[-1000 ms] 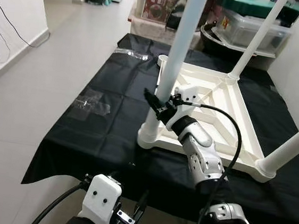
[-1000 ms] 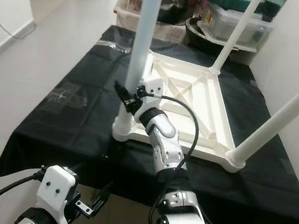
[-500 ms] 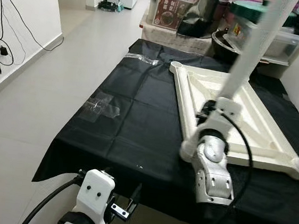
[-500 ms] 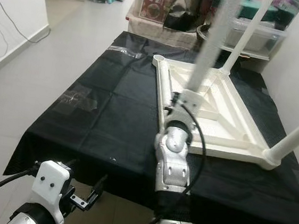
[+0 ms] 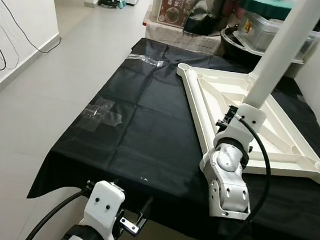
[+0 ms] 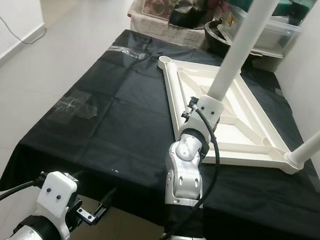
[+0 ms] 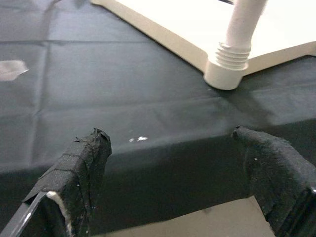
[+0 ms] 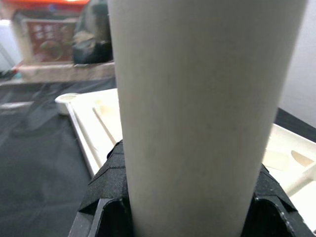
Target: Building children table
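Left eye view: a black cloth (image 5: 131, 123) covered a low surface on a pale tiled floor (image 5: 51, 68). The white tabletop (image 5: 251, 124) lay upside down on the cloth's right half, far corner socket bare. A clear plastic wrapper (image 5: 100, 112) lay on the cloth's left part. Boxes and storage bins (image 5: 273, 26) stood at the far end; cables hung on the left wall.

Right eye view: the right arm reached up to a white table leg (image 6: 239, 48) rising from the near part of the frame. A second leg (image 6: 318, 142) stood at the near right corner.

Left wrist view: the left gripper (image 7: 182, 173) was at the cloth's near edge, fingers wide apart and holding nothing; a threaded leg base sat in its corner socket (image 7: 226, 74).

Right wrist view: the right gripper (image 8: 190, 207) was closed around the table leg, black pads (image 8: 111, 177) pressing either side.
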